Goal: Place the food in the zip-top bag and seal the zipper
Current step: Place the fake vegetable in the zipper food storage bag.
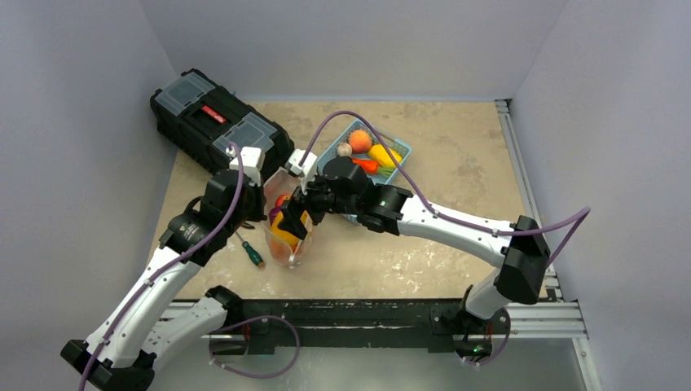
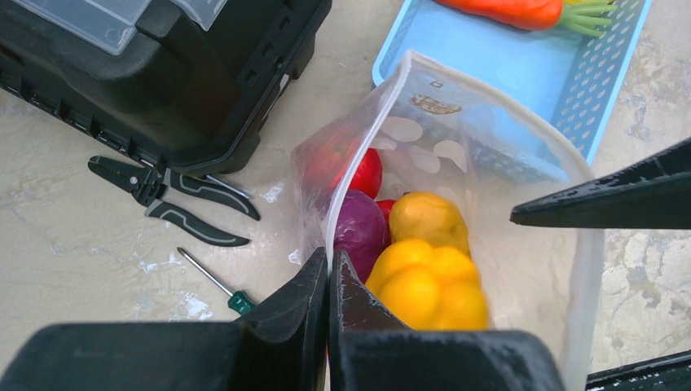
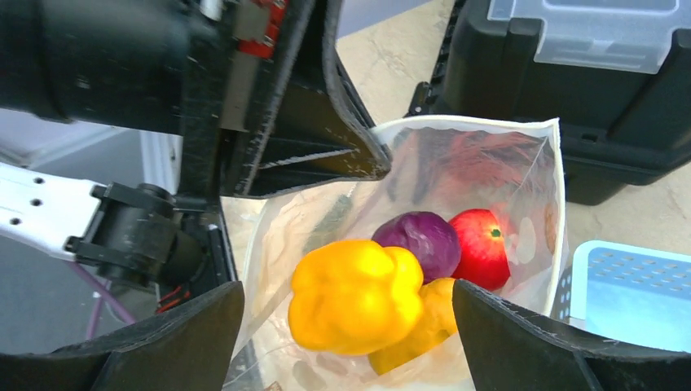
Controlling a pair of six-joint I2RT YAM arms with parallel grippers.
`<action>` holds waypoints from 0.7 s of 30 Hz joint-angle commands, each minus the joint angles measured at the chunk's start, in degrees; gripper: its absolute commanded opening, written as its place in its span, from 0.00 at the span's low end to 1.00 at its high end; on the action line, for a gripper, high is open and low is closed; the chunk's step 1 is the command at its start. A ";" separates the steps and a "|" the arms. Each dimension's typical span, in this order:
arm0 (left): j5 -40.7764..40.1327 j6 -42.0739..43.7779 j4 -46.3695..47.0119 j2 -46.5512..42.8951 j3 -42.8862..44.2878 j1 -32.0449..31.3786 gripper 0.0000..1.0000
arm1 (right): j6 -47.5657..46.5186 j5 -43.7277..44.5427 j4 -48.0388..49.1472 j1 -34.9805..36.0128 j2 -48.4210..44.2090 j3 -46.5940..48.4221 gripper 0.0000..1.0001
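Left gripper pinching the bag rim, right gripper spread wide over its open mouth

Left jaws are pressed together on the near rim. Between the right jaws, touching neither, a yellow pepper sits in the bag, with a purple veg and a red fruit just past it. Beyond the bag is a blue basket.

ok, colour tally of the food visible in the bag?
Yellow: 2 (pepper, rounder fruit)
Purple: 1 (purple vegetable)
Red: 1 (red fruit)
Orange: 1 (peach-like item)
Total visible in the zip-top bag: 5
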 commanded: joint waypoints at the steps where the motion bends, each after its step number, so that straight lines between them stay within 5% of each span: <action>1: 0.70 -0.48 3.06 -0.44 0.27 -0.09 0.00 | 3.34 -3.52 3.44 -0.04 -4.09 1.54 0.99; 7: 0.64 -0.39 3.08 -0.42 0.18 -0.13 0.00 | 8.58 3.30 5.94 -2.48 -6.49 0.96 0.99; 13: 0.38 -0.31 2.98 -0.31 0.30 -0.15 0.00 | 17.43 5.10 12.10 -13.01 -11.75 -4.56 0.95; 21: 0.64 -0.39 2.98 -0.15 0.26 -0.12 0.00 | 9.93 18.31 5.67 -22.14 -7.74 -3.90 0.91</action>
